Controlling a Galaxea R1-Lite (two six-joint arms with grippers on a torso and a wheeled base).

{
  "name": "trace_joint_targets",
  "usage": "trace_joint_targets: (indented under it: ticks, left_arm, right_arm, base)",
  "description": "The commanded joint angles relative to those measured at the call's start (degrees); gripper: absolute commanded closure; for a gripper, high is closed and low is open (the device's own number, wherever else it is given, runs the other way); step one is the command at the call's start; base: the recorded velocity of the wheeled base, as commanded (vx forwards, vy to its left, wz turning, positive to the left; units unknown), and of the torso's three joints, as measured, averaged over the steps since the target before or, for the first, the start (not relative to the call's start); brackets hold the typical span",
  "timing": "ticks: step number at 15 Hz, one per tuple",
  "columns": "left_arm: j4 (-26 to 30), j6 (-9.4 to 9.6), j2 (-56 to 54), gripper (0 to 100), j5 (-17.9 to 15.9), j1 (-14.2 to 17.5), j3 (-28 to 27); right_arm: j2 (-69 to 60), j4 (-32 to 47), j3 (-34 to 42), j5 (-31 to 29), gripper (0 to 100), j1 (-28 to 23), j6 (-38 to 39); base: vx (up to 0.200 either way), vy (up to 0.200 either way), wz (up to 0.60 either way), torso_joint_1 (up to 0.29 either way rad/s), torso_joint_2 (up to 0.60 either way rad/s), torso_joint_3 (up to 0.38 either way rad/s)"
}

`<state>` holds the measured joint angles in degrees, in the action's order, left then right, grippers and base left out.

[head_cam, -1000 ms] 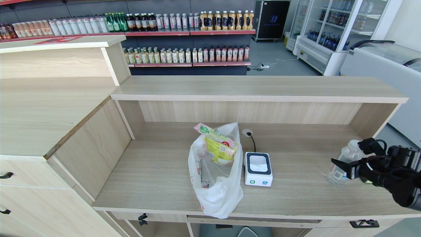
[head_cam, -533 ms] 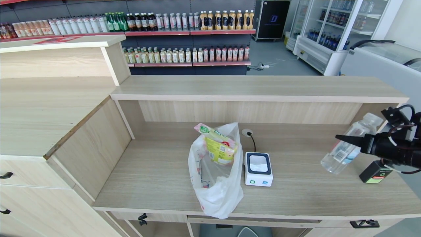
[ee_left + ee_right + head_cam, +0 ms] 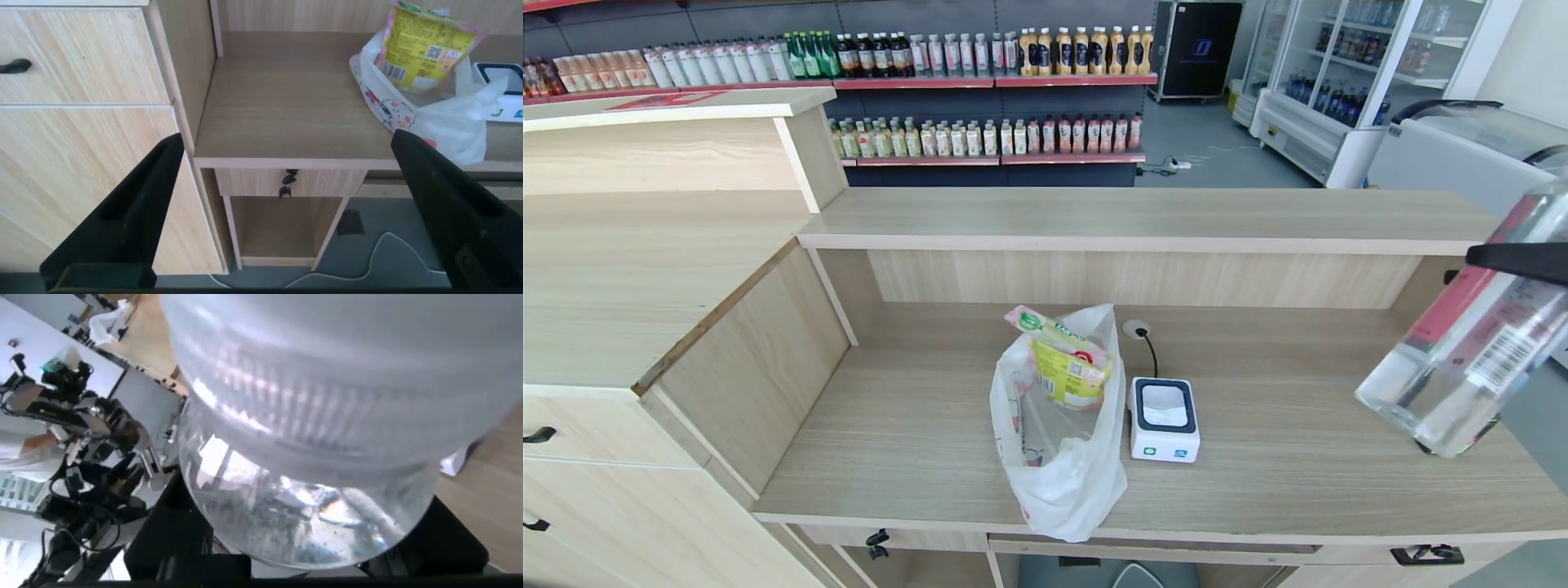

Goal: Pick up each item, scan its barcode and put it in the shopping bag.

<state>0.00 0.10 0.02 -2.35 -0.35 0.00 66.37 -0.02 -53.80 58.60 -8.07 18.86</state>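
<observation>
A clear water bottle point(image 3: 1462, 359) is hanging tilted above the right end of the checkout counter point(image 3: 915, 425). The right gripper point(image 3: 1516, 263) is clamping around its body, with the barcode label point(image 3: 1505, 357) facing outward, apparently readying it for the scanner point(image 3: 1165, 418). The scanner is sitting well to the left, just beside the shopping bag point(image 3: 1058, 465). A yellow snack pouch point(image 3: 1068, 363) is already standing in the bag. The left gripper point(image 3: 286, 212), fingers spread wide and holding nothing, is held up in front of the counter's left part, likely keeping out of the way.
</observation>
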Motion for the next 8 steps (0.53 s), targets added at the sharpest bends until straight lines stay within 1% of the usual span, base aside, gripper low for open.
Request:
trace_joint_targets:
  ticks: [1,3,5,8]
  left_arm:
    - [0.00,-0.01,0.06,0,-0.02,0.00,0.00]
    - [0.00,-0.01,0.06,0,-0.02,0.00,0.00]
    - [0.00,-0.01,0.06,0,-0.02,0.00,0.00]
    - [0.00,-0.01,0.06,0,-0.02,0.00,0.00]
  right_arm:
    - [-9.41,3.89,-0.87,0.20,100,4.38,0.74]
    - [-11.96,7.23,-2.01,0.20,100,4.73,0.65]
    - [-13.28,8.90,-1.93,0.11,100,5.35,0.65]
    - [-14.95,9.69,-2.10,0.11,100,6.31,0.65]
  base:
    - [0.000,0.000,0.00,0.000,0.00,0.000]
    - [0.000,0.000,0.00,0.000,0.00,0.000]
    - [0.000,0.000,0.00,0.000,0.00,0.000]
    - [0.000,0.000,0.00,0.000,0.00,0.000]
